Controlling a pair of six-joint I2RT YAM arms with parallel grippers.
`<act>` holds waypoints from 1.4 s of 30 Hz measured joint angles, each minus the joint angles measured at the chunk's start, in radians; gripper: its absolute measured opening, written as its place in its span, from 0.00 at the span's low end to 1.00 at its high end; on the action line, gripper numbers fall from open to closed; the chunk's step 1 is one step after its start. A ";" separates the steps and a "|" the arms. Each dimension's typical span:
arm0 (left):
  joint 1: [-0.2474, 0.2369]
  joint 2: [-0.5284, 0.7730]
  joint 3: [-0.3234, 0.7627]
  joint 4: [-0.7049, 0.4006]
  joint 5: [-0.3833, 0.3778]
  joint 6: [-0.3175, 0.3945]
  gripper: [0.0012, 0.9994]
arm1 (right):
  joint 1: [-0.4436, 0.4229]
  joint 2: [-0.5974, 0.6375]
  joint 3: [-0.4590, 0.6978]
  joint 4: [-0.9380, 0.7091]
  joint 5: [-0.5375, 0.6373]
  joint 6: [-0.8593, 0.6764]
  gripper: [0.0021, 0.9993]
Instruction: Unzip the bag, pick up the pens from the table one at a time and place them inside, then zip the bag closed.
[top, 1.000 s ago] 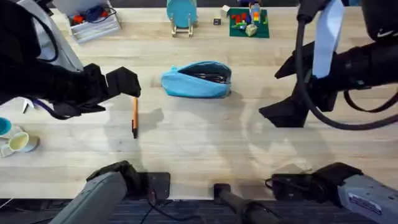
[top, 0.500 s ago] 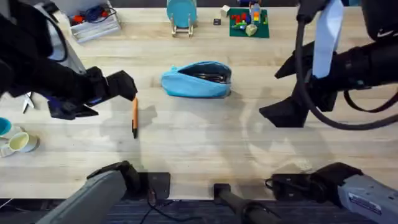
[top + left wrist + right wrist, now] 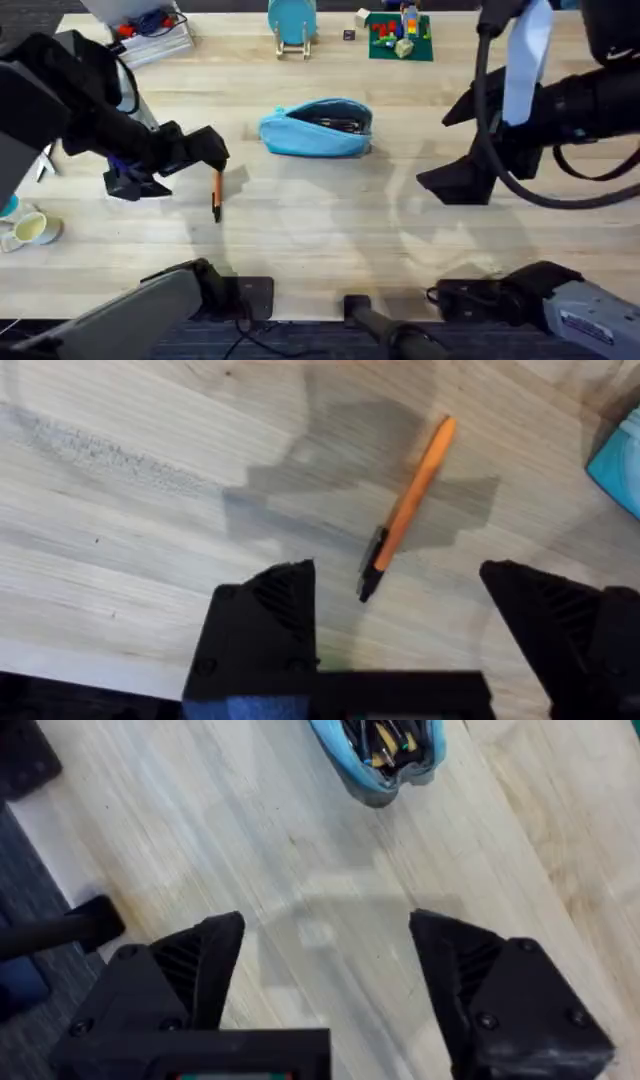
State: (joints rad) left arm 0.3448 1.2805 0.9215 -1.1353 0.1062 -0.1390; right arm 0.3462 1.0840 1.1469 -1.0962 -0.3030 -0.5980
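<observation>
Overhead view: the bag lies on the table near the far centre, its zipper drawn open, with slim dark items visible in the mouth; one of these is probably the dark pen, so the unzipping and the first placement appear done. The orange pen lies on the wood to the left of the bag and nearer the bases, not yet lifted; picking it up, dropping it in the bag and closing the zipper remain. The left gripper sits at the pen's far end, apparently just above it; contact cannot be confirmed. The right gripper hangs well to the right of the bag, holding nothing. Left wrist view: the two fingers are spread wide, and the orange pen lies flat on the wood just ahead of the gap between them, black tip toward the fingers, untouched; a corner of the bag shows beyond. Right wrist view: the fingers are spread and empty over bare wood, with the bag well ahead, its open mouth showing pen-like contents.
</observation>
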 joint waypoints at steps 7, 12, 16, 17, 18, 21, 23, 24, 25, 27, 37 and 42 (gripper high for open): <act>-0.088 0.041 -0.001 0.033 -0.027 -0.001 0.99 | 0.000 0.000 0.000 0.000 0.000 0.000 1.00; -0.145 0.075 -0.001 0.032 -0.054 -0.001 1.00 | 0.000 0.000 0.000 0.000 0.000 0.000 1.00; -0.150 0.107 -0.002 0.032 -0.062 0.000 1.00 | 0.000 0.000 0.000 0.000 0.000 0.000 1.00; -0.150 0.118 -0.002 0.032 -0.064 -0.001 1.00 | 0.000 0.000 0.000 0.000 0.000 0.000 1.00; -0.150 0.131 -0.002 0.032 -0.066 -0.001 1.00 | 0.000 0.000 0.000 0.000 0.000 0.000 1.00; -0.150 0.168 -0.002 0.030 -0.067 -0.001 1.00 | 0.000 0.000 0.000 0.000 0.000 0.000 1.00; -0.150 0.194 -0.002 0.028 -0.070 0.000 1.00 | 0.000 0.000 0.000 0.000 0.000 0.000 1.00; -0.150 0.203 -0.002 0.029 -0.070 0.000 0.99 | 0.000 0.000 0.000 0.000 0.000 0.000 1.00; -0.150 0.212 -0.002 0.029 -0.070 -0.001 1.00 | 0.000 0.000 0.000 0.000 0.000 0.000 1.00; -0.150 0.225 -0.003 0.037 -0.070 -0.001 1.00 | 0.000 0.000 0.000 0.000 0.000 0.000 1.00; -0.150 0.295 -0.002 0.119 -0.074 -0.001 1.00 | 0.000 0.000 0.000 0.000 0.000 0.000 1.00; -0.150 0.321 0.016 0.111 -0.073 0.000 1.00 | 0.000 0.000 0.000 0.000 0.000 0.000 1.00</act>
State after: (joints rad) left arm 0.1947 1.6014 0.9370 -1.0243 0.0327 -0.1394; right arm 0.3462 1.0840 1.1469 -1.0959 -0.3027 -0.5980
